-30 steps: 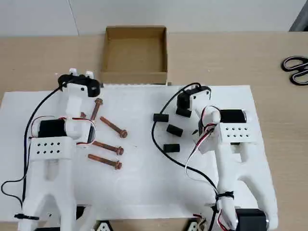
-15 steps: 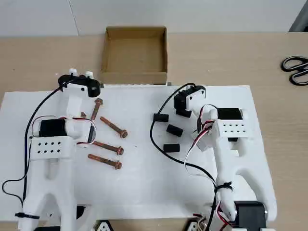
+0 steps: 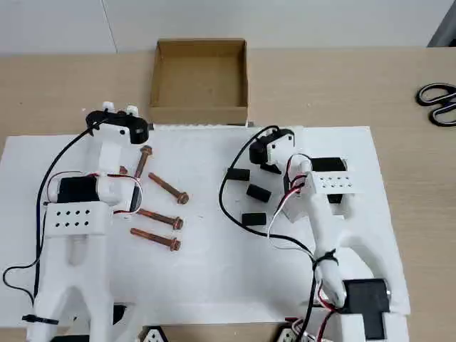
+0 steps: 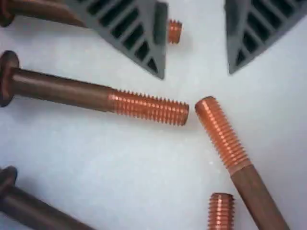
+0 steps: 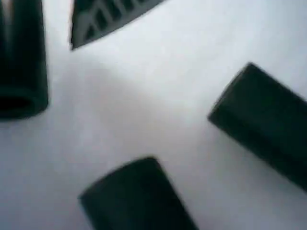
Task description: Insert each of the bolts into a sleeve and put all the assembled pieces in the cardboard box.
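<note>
Pale wood-grain table (image 3: pixel 64 78), and laid on it a flat, matte white sheet (image 3: pixel 214 278). Right at the sheet's far edge, an open square cardboard box (image 3: pixel 153 78), brown and plain-walled. Over the sheet, two white plastic arms (image 3: pixel 75 242) with black motors and looped cables. Off near the table's edge, well apart from everything else, black-handled scissors (image 3: pixel 438 103). By the left arm, copper-coloured bolts (image 3: pixel 169 188) lying flat and fanned out, each with a smooth shank, a round flanged head and a threaded end. By the right arm, short matte black sleeves (image 3: pixel 258 192), stubby and tube-like, lying on their sides and apart from one another, one in the right wrist view showing its hollow end. Just above the sheet, wide-spread left gripper (image 4: pixel 195 67), dark ribbed fingers (image 4: pixel 139 33) holding nothing; one threaded bolt tip (image 4: pixel 175 31) peeping out beside a finger, two more bolt ends nearly tip to tip just past the gap. Low over the sleeve cluster, right gripper (image 3: pixel 271 157), its opening not to be told.
</note>
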Controlling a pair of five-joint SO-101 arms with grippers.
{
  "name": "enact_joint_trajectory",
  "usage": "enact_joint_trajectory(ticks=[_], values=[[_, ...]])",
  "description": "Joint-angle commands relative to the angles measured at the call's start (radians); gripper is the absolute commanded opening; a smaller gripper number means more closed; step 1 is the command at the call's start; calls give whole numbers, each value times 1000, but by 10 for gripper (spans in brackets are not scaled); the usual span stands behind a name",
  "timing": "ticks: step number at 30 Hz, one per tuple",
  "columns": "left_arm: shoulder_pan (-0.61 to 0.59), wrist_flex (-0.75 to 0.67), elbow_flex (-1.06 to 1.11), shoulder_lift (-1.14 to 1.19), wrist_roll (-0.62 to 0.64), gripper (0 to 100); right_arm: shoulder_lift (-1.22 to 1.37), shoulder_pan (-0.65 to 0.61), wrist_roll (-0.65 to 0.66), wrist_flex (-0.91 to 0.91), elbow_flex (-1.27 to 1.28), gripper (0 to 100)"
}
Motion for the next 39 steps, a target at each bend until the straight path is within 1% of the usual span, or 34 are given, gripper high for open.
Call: enact_joint_trajectory(ticks=[1,10,12,16,23,32,34,39], values=[[2,-17,-35,2,6,86,10,15,2,-18,-40,173],[2,-55,36,-5,6,86,84,39,8,-71,-40,171],[2,-64,54,-5,6,85,99,39,3,-71,-40,151],[2,-64,62,-5,6,84,145,41,2,-81,-40,79],[2,-64,58,-5,6,84,194,39,2,-87,-40,17],[2,-64,61,-5,6,83,188,41,2,-53,-48,6],[2,-64,61,-5,6,83,170,41,-21,-5,-77,6],[2,-64,61,-6,6,83,84,50,-150,105,-186,6]])
